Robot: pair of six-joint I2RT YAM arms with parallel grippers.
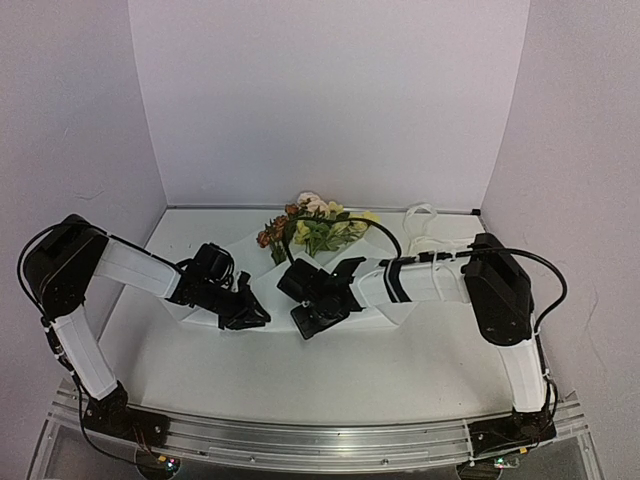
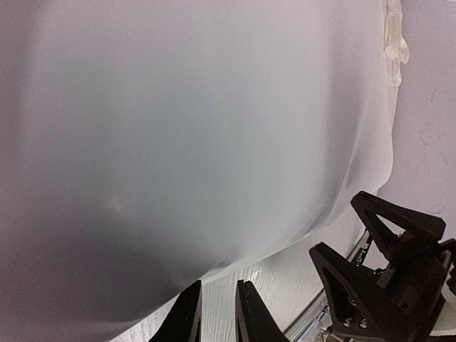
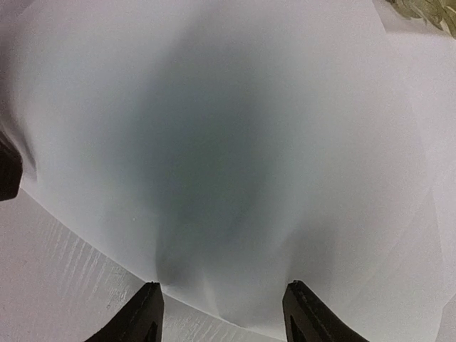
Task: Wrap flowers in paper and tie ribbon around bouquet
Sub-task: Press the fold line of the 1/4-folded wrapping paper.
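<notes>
The left pincer (image 2: pixel 219 291) was found nearly closed. Its two fingers (image 2: pixel 187 319) were set close together, with a slim strip of the table (image 1: pixel 300 385) seen between them, and nothing was gripped. The near edge of the paper (image 2: pixel 178 142) was seen just beyond the fingertips, not between them.

The right pincer (image 3: pixel 223 288) was found spread wide, its fingers (image 3: pixel 146 319) well apart. The near edge of the paper was noted dipping into the gap between the tips, but it was not pinched.

Both pincers were located low over the middle of the table, close beside one another. The paper was observed spread under and beyond them across the middle of the table, raised and creased toward the back.

The flowers (image 1: pixel 318 228) were recorded lying at the far part of the paper, near the middle of the table's back edge, with the blooms and leaves exposed. How the stems lay could not be told.

The ribbon (image 1: pixel 424 226) was noted in a loose heap near the back right corner of the table, close to the paper's far right side and apart from the flowers.
</notes>
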